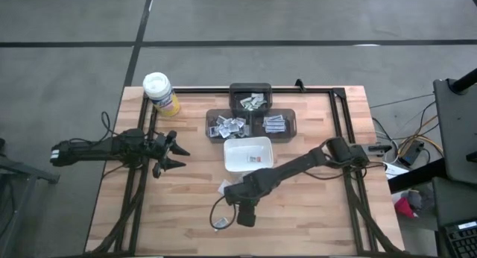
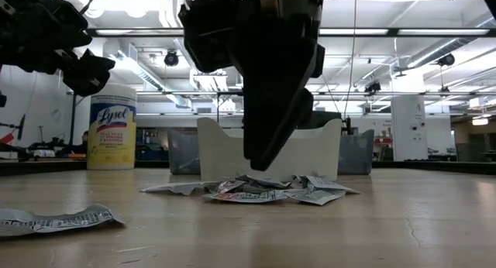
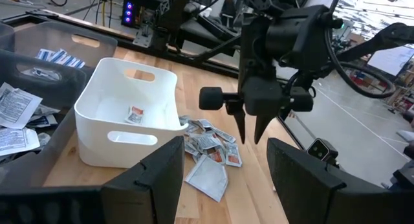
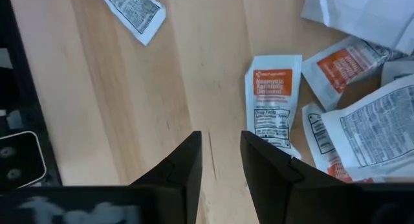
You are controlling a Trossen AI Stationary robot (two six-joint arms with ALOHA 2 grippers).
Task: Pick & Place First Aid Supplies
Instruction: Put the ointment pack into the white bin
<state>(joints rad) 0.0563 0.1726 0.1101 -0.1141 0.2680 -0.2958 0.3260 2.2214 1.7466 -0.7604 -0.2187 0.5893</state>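
The first aid supplies lie as a loose pile of small flat packets [image 1: 226,187] on the wooden table, just in front of the white dish [image 1: 237,150]. One packet with orange print [image 4: 272,98] lies at the pile's edge. Another packet [image 3: 134,114] lies inside the dish. A single packet [image 1: 220,223] lies apart near the front edge. My right gripper [image 3: 251,134] points steeply down over the bare wood beside the pile, a little above the table, open by a narrow gap with nothing between its fingers. My left gripper [image 1: 177,155] waits at the table's left, half open.
Behind the dish stand three dark bins [image 1: 250,98] [image 1: 226,125] [image 1: 277,124] holding sorted packets. A yellow canister with a white lid [image 1: 161,94] stands at the far left corner. Bare wood lies to the right of the dish and pile.
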